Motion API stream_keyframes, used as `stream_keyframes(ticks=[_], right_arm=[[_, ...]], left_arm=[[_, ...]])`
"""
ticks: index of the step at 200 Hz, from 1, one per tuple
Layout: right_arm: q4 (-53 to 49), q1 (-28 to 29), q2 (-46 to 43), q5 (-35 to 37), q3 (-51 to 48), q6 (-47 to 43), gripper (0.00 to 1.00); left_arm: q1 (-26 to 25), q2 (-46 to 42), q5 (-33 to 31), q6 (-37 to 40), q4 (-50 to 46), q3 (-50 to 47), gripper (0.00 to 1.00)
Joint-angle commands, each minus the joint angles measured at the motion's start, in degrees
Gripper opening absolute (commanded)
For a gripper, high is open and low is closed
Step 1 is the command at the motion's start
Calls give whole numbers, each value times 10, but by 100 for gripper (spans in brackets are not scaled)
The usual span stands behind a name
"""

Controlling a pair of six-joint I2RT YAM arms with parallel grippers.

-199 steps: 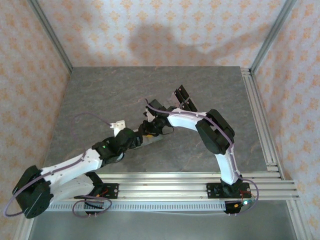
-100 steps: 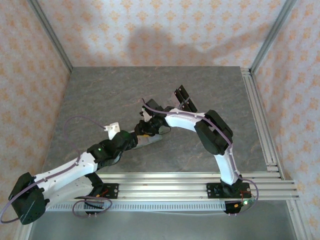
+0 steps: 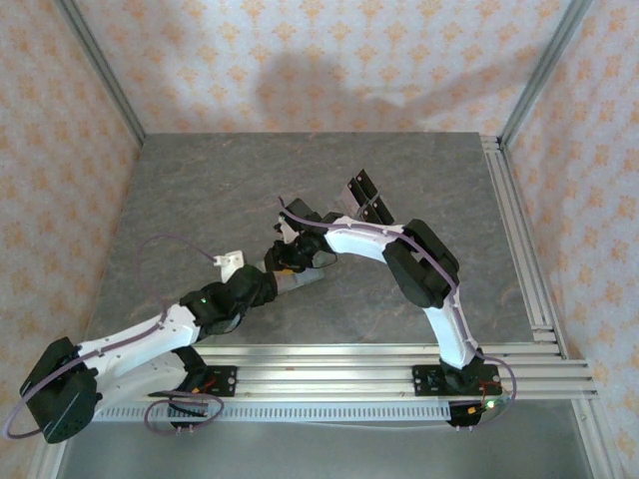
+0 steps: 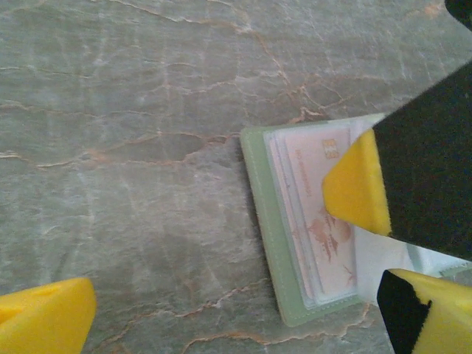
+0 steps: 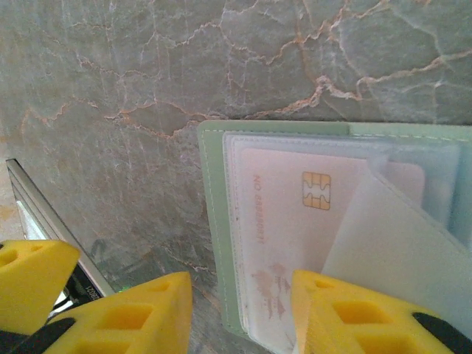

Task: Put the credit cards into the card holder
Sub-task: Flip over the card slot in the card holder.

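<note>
Two arms meet over one card holder (image 5: 214, 221), which lies open and flat on the table (image 4: 133, 147). One credit card (image 5: 280, 214) can be counted for certain; whether more sit under it I cannot tell.

The holder is a soft sage-green rectangle with rounded corners and a narrow raised rim, and a stack of clear, glossy plastic sleeves lies inside it. The card is thin, flat and pale pink-mauve, with a small gold chip and faint reddish print, and it sits under the top sleeve. One translucent sleeve flap (image 5: 398, 236) tilts up off the stack. The table is grey-green stone-look with rusty and white veins.

The right gripper (image 5: 240, 287) has its jaws spread, and the holder's near corner lies between them. One chunky yellow finger is beside the green rim and the other is over the sleeves. The left gripper (image 4: 236, 295) also has its jaws wide apart. The holder lies ahead of them toward one side, where a yellow pad (image 4: 358, 195) of the right gripper rests over the card.
</note>
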Motion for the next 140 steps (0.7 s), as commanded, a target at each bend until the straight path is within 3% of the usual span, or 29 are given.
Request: stream_keyframes(ticks=[1,140], right_arm=[[-9,4,11,-1,16,0,40],[-14,4,13,-1,17,-8,39]], left_arm=[[0,38,25,26,40,5,100],[-1,150,30,35,122,19,100]])
